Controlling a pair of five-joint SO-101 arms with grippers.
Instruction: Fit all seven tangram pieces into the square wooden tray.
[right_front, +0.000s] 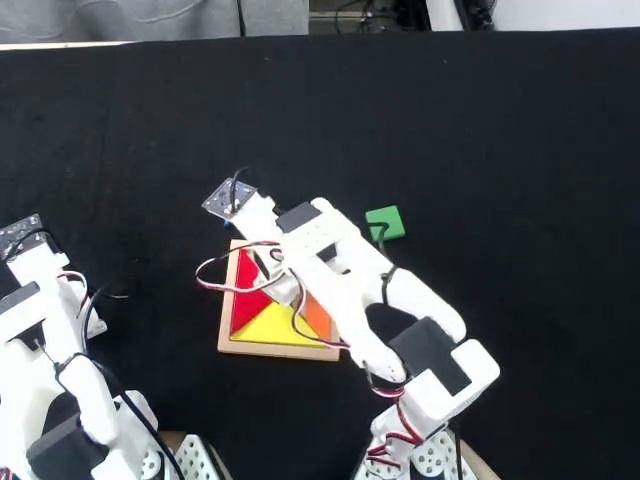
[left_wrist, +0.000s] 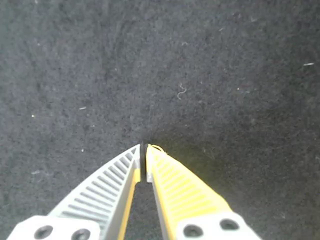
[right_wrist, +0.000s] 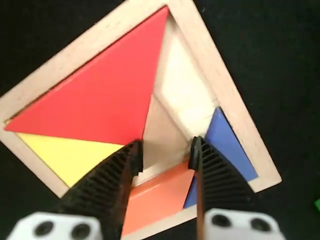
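Hovering spread over the tray (right_front: 272, 349), centre frame, right fingers (right_wrist: 112, 177) hold nothing; left fingers (left_wrist: 172, 182) pressed together. Risk: green piece (right_front: 385, 222) sits outside, upper right; lowering could snag red piece (right_wrist: 95, 95).

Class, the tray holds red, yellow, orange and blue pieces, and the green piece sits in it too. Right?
No. The high view shows the green piece lying outside the tray, on the black table. The red, yellow, orange and blue pieces are in the tray.
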